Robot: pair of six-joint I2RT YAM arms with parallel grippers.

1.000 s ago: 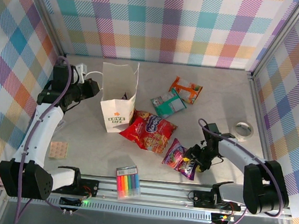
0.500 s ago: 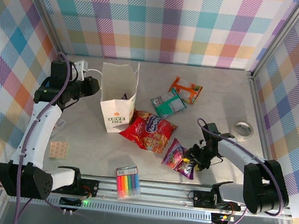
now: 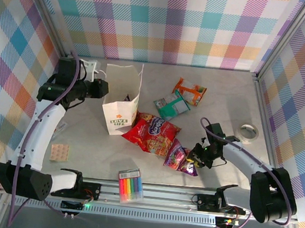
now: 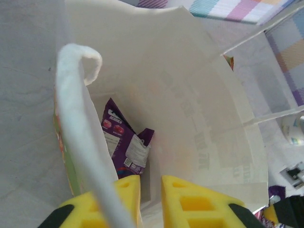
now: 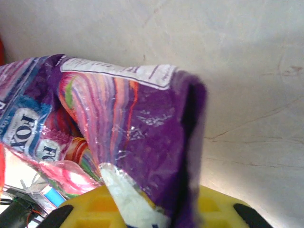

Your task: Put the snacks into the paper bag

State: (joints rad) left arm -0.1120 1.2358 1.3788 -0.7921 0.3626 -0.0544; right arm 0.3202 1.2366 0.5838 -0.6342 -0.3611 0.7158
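Note:
The white paper bag [image 3: 120, 96] stands upright at the back left, mouth open. One purple packet [image 4: 123, 142] lies inside it. My left gripper [image 3: 101, 88] is at the bag's left rim; in the left wrist view its yellow fingers [image 4: 126, 192] stand a narrow gap apart, with the twisted handle [image 4: 71, 109] crossing in front. My right gripper [image 3: 196, 158] is shut on the other purple packet [image 3: 179, 158], whose crinkled edge [image 5: 142, 128] is pinched between the pads. The red packet [image 3: 151, 133], the teal-and-white packet [image 3: 171, 106] and the orange packet [image 3: 189, 90] lie on the table.
A clear pack of coloured markers [image 3: 130, 186] lies by the front rail. A roll of tape [image 3: 247, 132] sits at the right wall, and a tan pad [image 3: 59, 152] near the left arm. Plaid walls close in three sides.
My right gripper has closed on the purple packet and bunched it up towards the red one. The left gripper shifted slightly right along the bag's rim and its jaws parted a little.

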